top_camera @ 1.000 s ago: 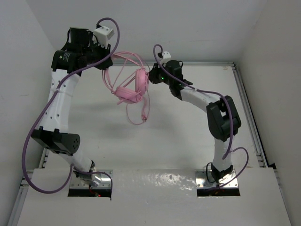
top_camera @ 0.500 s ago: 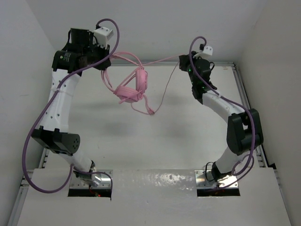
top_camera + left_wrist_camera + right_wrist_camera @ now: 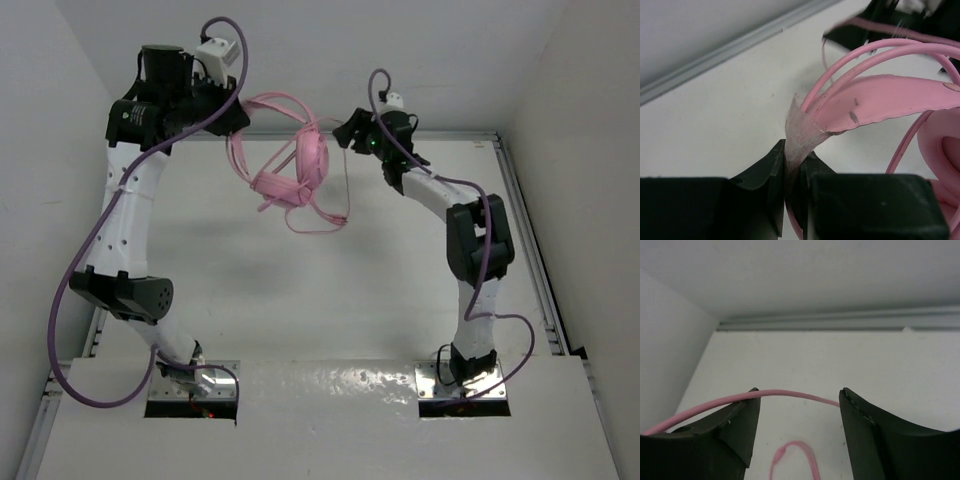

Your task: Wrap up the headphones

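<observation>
The pink headphones point(image 3: 301, 168) hang above the table at the back, earcups lowest. My left gripper point(image 3: 232, 118) is shut on the middle of their headband point(image 3: 880, 100), a pale part pinched between its jaws point(image 3: 794, 155). Thin pink hoops point(image 3: 850, 55) run along the headband. My right gripper point(image 3: 345, 133) stands just right of the headphones, open. In the right wrist view the cord point(image 3: 790, 394) lies across the gap between the fingertips point(image 3: 799, 402) and rests on the left finger, not pinched. A slack loop of cord point(image 3: 325, 222) hangs under the earcups.
A metal rail point(image 3: 470, 135) runs along the table's back edge, another along the right side point(image 3: 535, 270). White walls close in on three sides. A thick purple cable point(image 3: 85, 265) loops beside the left arm, and another point(image 3: 515, 345) near the right base.
My right gripper has opened and let the cord go, and has swung back left toward the headphones. The cord, taut half a second ago, is now slack. The left wrist has turned slightly.
</observation>
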`<state>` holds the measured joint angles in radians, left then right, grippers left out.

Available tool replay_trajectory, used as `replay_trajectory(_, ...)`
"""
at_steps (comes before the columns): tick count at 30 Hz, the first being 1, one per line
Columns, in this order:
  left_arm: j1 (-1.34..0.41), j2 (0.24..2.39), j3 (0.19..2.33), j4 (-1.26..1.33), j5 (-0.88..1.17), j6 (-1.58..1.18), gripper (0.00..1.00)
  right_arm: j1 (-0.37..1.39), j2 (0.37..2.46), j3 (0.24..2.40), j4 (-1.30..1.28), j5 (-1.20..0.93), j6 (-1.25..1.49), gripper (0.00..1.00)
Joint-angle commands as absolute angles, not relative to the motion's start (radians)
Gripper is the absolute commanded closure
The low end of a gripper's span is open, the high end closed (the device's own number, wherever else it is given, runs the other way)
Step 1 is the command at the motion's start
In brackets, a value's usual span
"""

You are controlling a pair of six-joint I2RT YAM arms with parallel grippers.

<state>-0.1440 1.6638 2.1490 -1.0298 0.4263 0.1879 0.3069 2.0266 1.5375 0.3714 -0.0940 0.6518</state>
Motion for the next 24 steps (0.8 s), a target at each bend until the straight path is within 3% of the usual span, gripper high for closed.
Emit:
replay_trajectory(1,-0.138,1.654,2.29,-0.888,0.499,0.04,1.0,0.396,2.083,1.554,0.345,-0.19,0.628,0.35)
replay_trajectory(4,-0.138,1.667,2.339,-0.871,0.463,0.012,1.0,0.457,2.141,1.61,0.321,-0.098,0.597,0.3)
replay_trajectory(10,-0.13,1.695,2.437,-0.836,0.411,-0.061,1.0,0.506,2.278,1.746,0.139,0.085,0.548,0.29)
replay_trajectory(16,-0.114,1.72,2.46,-0.818,0.42,-0.106,1.0,0.526,2.286,1.662,0.114,0.184,0.517,0.3)
replay_trajectory(19,-0.095,1.733,2.474,-0.812,0.423,-0.117,1.0,0.528,2.29,1.647,0.097,0.193,0.467,0.46)
replay_trajectory(23,-0.023,1.755,2.465,-0.778,0.434,-0.208,1.0,0.549,2.281,1.623,0.057,0.189,0.417,0.92)
replay_trajectory(24,-0.003,1.759,2.453,-0.766,0.446,-0.234,1.0,0.557,2.273,1.606,0.06,0.183,0.407,0.98)
